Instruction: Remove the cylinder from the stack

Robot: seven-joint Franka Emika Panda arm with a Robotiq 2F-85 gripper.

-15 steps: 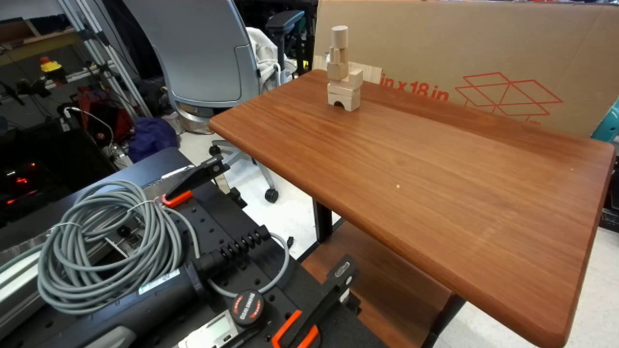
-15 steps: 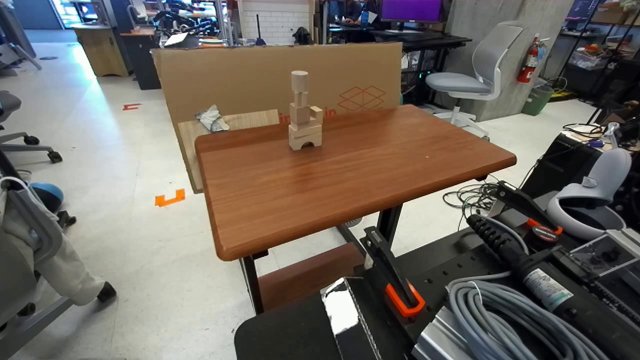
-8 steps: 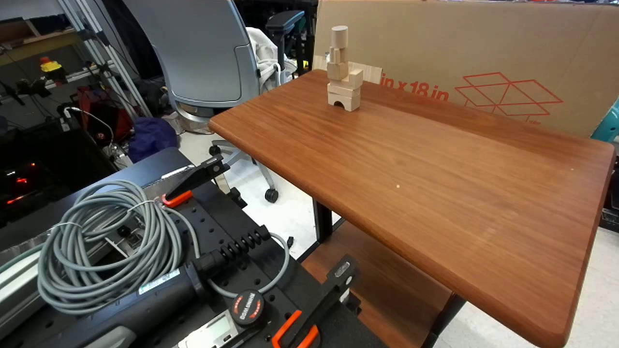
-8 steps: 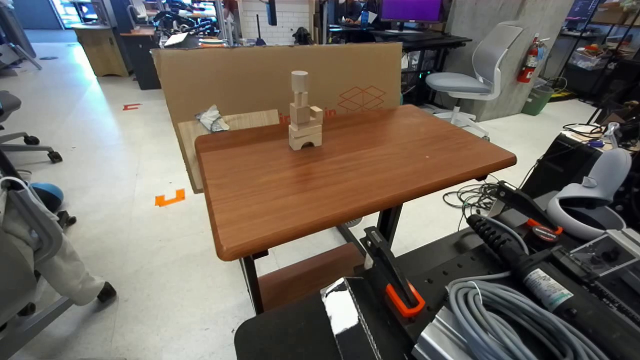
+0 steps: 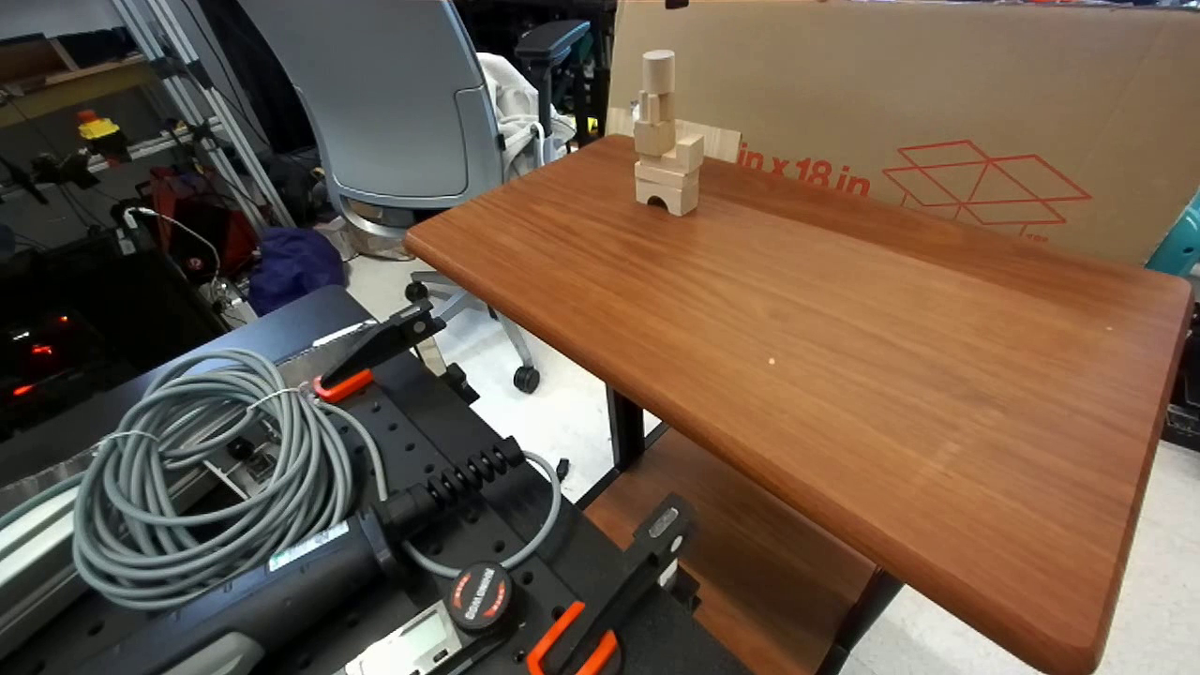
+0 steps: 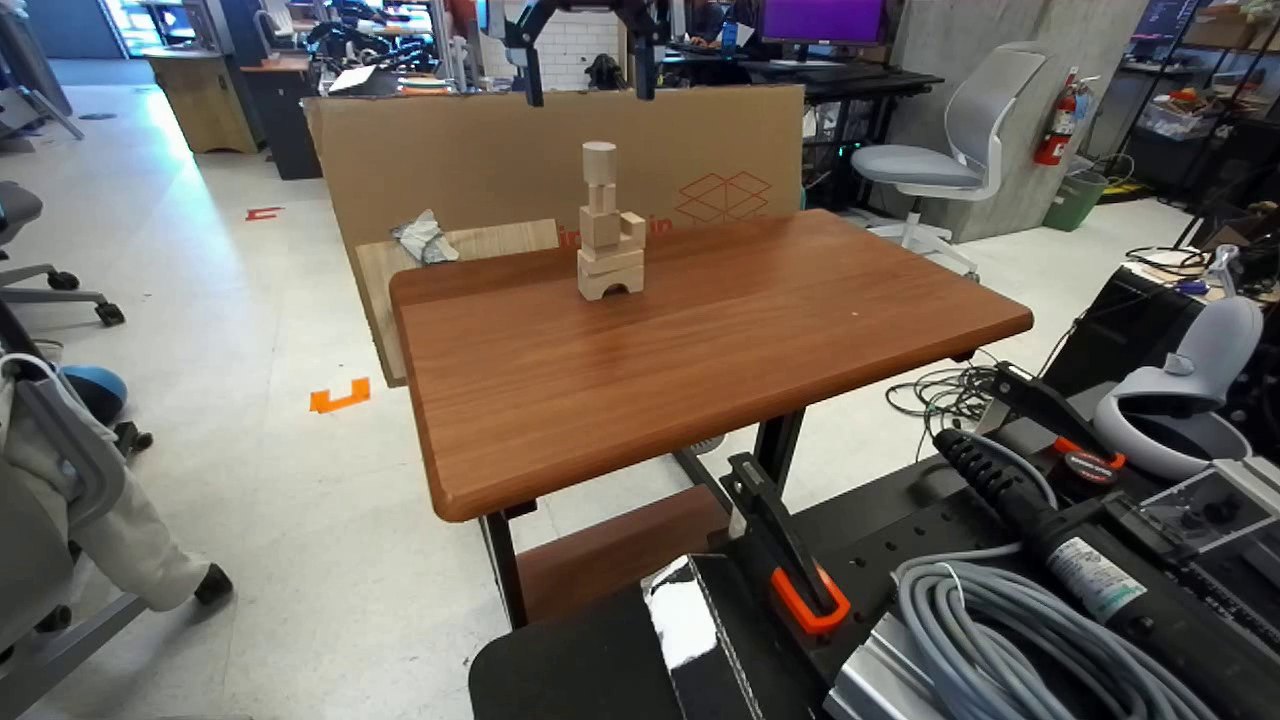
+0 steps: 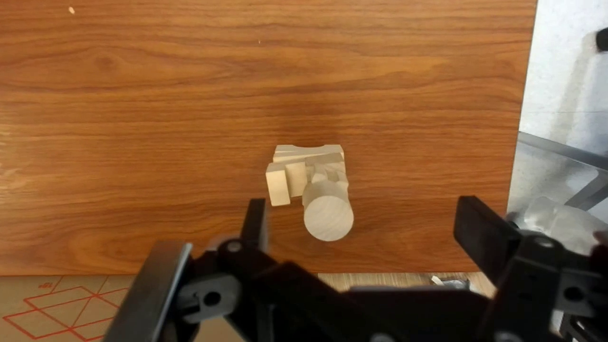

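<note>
The cylinder [image 5: 658, 72] stands upright on top of the stack [image 5: 667, 180] of pale wooden blocks. Both also show in an exterior view, the cylinder [image 6: 599, 164] above the stack [image 6: 611, 268]. My gripper [image 6: 590, 97] is open and empty, above and apart from the cylinder, fingers pointing down. In the wrist view I look down on the cylinder's round top [image 7: 328, 218], with the stack [image 7: 297, 176] partly hidden below it. The cylinder appears between the fingers of the gripper [image 7: 359, 213], nearer the left one. Only a dark fingertip [image 5: 676, 4] shows at the top edge in an exterior view.
The stack stands on a brown table [image 5: 825, 375] near its back edge. A large cardboard box [image 6: 450, 150] stands upright behind the table. A wooden board [image 6: 500, 238] with crumpled silvery material [image 6: 425, 240] leans there. A black bench [image 6: 600, 660] with clamps and coiled cable stands in front.
My gripper has come down into view from the top, over the stack, with both fingers now showing apart. The cylinder and the stack have not moved.
</note>
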